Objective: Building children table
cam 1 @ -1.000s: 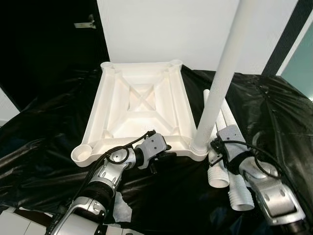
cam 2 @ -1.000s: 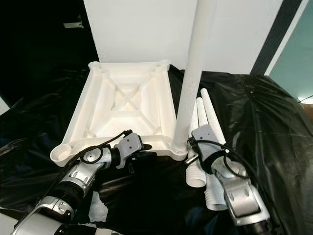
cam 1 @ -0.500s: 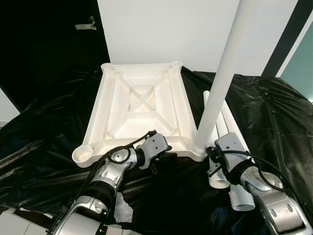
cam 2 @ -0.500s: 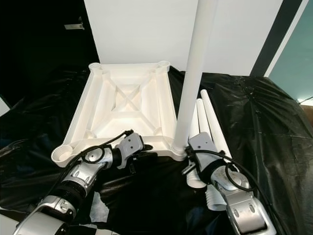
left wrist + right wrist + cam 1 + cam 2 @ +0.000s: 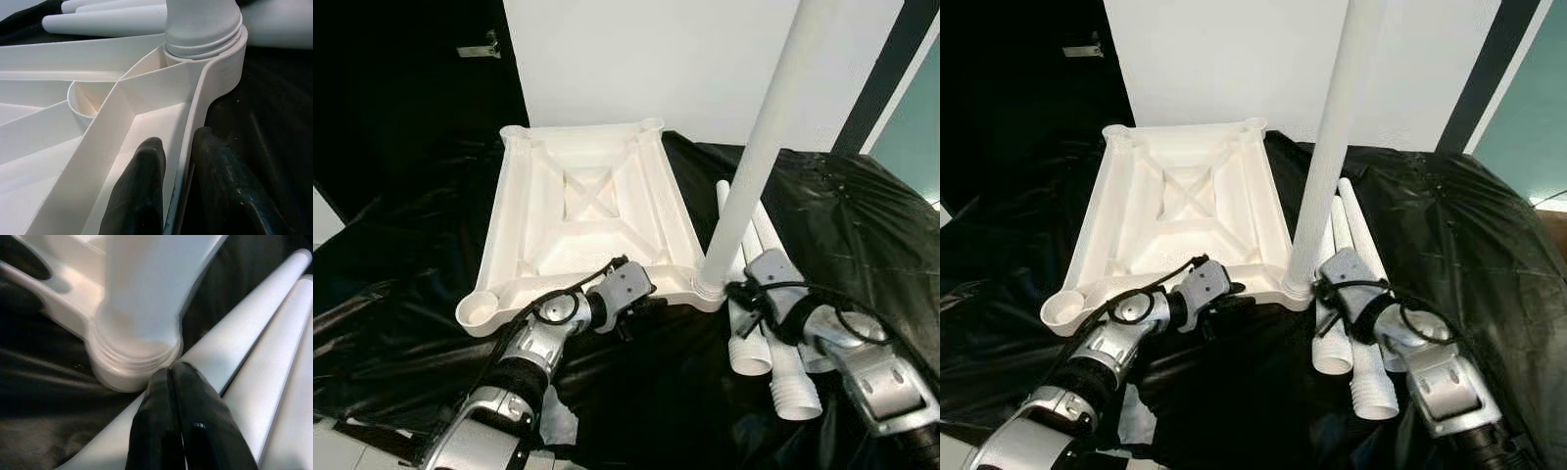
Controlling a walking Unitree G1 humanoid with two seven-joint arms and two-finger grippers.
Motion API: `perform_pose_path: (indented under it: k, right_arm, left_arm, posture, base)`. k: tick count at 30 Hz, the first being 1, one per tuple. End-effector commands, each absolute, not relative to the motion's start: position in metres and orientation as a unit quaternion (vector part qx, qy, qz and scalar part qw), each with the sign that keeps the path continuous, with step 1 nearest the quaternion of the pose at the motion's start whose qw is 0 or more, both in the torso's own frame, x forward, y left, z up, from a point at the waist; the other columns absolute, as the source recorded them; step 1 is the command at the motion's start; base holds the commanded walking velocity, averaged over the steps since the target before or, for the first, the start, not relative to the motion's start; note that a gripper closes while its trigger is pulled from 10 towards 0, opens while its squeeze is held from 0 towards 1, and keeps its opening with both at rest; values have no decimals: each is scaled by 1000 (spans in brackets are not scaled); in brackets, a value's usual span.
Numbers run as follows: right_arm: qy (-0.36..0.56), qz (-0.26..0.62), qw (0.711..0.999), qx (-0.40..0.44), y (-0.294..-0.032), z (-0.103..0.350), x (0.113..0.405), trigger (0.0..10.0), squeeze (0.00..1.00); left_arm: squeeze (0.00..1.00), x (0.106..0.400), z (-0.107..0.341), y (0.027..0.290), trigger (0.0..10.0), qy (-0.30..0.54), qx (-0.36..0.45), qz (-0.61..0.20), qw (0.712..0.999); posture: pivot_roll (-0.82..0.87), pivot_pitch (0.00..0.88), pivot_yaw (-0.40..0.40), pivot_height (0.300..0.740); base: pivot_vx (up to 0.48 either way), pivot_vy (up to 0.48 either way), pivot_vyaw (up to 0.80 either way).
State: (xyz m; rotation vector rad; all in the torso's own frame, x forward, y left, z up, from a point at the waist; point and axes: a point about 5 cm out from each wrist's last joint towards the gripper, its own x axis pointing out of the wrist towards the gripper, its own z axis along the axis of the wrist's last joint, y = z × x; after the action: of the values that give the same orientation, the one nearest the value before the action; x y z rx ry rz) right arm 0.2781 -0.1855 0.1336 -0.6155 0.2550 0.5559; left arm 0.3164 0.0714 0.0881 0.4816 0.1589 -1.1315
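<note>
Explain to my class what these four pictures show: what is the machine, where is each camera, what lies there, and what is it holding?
A humanoid robot is assembling a children's table. Two pictures come from its head, looking down; the other two come from cameras on its wrists. On a black sheet lies the white tabletop, upside down. One white leg already stands upright in its near right corner socket, and three loose legs lie beside it. The left gripper pinches the tabletop's near rim, one finger on each side. The right gripper, fingers together and holding nothing, sits at the base of the standing leg.
</note>
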Motion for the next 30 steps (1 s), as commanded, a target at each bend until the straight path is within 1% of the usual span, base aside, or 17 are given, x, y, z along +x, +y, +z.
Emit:
perform_pose_path:
  k: [1, 3, 4, 6, 7, 8, 9, 10, 19, 23, 27, 30]
  right_arm:
    - [153, 258, 898, -323, -204, 121, 284, 10000, 0]
    - [155, 255, 896, -330, -208, 119, 288, 10000, 0]
    - [156, 249, 894, -338, -212, 118, 294, 10000, 0]
    - [156, 249, 894, -338, -212, 118, 294, 10000, 0]
    - [153, 241, 897, -338, -215, 119, 303, 10000, 0]
    - [153, 241, 897, -338, -215, 119, 303, 10000, 0]
    - [145, 239, 897, -343, -214, 121, 315, 10000, 0]
    - [140, 243, 899, -336, -210, 123, 317, 10000, 0]
    - [127, 258, 907, -307, -194, 118, 306, 10000, 0]
    - [102, 277, 912, -285, -171, 122, 289, 10000, 0]
    - [94, 281, 912, -284, -164, 122, 288, 10000, 0]
    - [88, 277, 915, -281, -161, 123, 289, 10000, 0]
  left_arm:
    - [0, 307, 55, 86, 0, 137, 227, -471, 841]
    - [0, 307, 55, 87, 0, 137, 227, -471, 841]
    - [0, 306, 55, 87, 0, 138, 226, -472, 841]
    - [0, 306, 55, 87, 0, 138, 226, -472, 841]
    - [0, 305, 55, 86, 0, 137, 224, -476, 839]
    - [0, 305, 55, 86, 0, 137, 224, -476, 839]
    - [0, 304, 55, 84, 0, 135, 224, -481, 837]
    - [0, 304, 56, 84, 0, 133, 223, -481, 837]
    - [0, 304, 55, 89, 0, 135, 227, -472, 841]
    - [0, 304, 52, 93, 0, 156, 237, -466, 838]
    - [0, 304, 48, 90, 0, 176, 251, -462, 832]
    - [0, 306, 47, 89, 0, 188, 260, -440, 839]
  posture:
    - [27, 0, -52, 740]
    - [27, 0, -52, 740]
    - [30, 0, -52, 740]
    - [30, 0, -52, 740]
    - [40, 0, -51, 740]
    - [40, 0, -51, 740]
    - [52, 0, -50, 740]
    - [62, 0, -51, 740]
    - [64, 0, -46, 740]
    - [29, 0, -30, 740]
    - [19, 0, -25, 740]
    - [13, 0, -20, 740]
  base:
    - [0, 0, 0]
    - [0, 0, 0]
    - [0, 0, 0]
    - [0, 0, 0]
    - [0, 0, 0]
    - [0, 0, 0]
    - [0, 0, 0]
    - [0, 0, 0]
    - [0, 0, 0]
    - [0, 0, 0]
    - [0, 0, 0]
    - [0, 0, 0]
